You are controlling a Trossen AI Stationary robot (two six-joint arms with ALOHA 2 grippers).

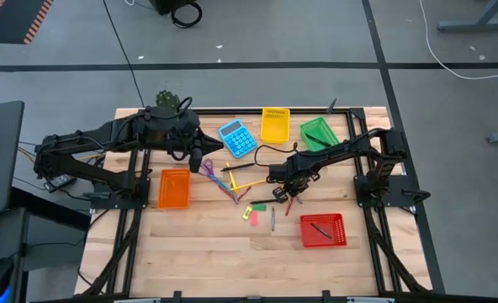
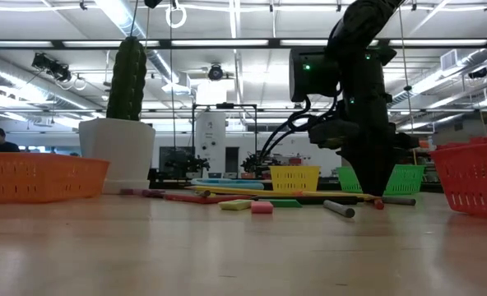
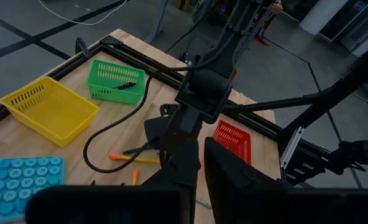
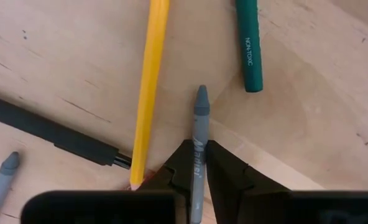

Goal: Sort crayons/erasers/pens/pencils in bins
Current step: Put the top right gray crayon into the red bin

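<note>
My right gripper (image 4: pixel 196 146) points down at the middle of the table (image 1: pixel 281 194), shut on a grey crayon (image 4: pixel 199 115). Beside it lie a yellow pencil (image 4: pixel 150 87), a green crayon (image 4: pixel 249 43), a black pen (image 4: pixel 47 134) and another grey crayon (image 4: pixel 0 180). Pink (image 1: pixel 253 217) and green (image 1: pixel 259 206) erasers lie nearer the front edge. The orange (image 1: pixel 174 188), yellow (image 1: pixel 274 124), green (image 1: pixel 318 135) and red (image 1: pixel 323 230) bins stand around the pile. My left gripper (image 3: pixel 199 180) hangs raised over the far left (image 1: pixel 197 150), shut on nothing. My right gripper pinches the grey crayon's wrapped body (image 4: pixel 198 163) between its two fingers, a short way behind the pointed tip (image 4: pixel 201 93). The fingers come from above, pointing down, one on each side of the crayon. The crayon lies flat on the wood, its tip sticking out past the fingers.
A blue calculator (image 1: pixel 237 138) and purple-handled scissors (image 1: pixel 209 167) lie left of the pile. A white pot with a cactus (image 2: pixel 120 140) stands at the far left corner. A black cable (image 3: pixel 109 140) loops over the table by the right arm. Bare wood spreads along the front edge (image 1: pixel 207 252).
</note>
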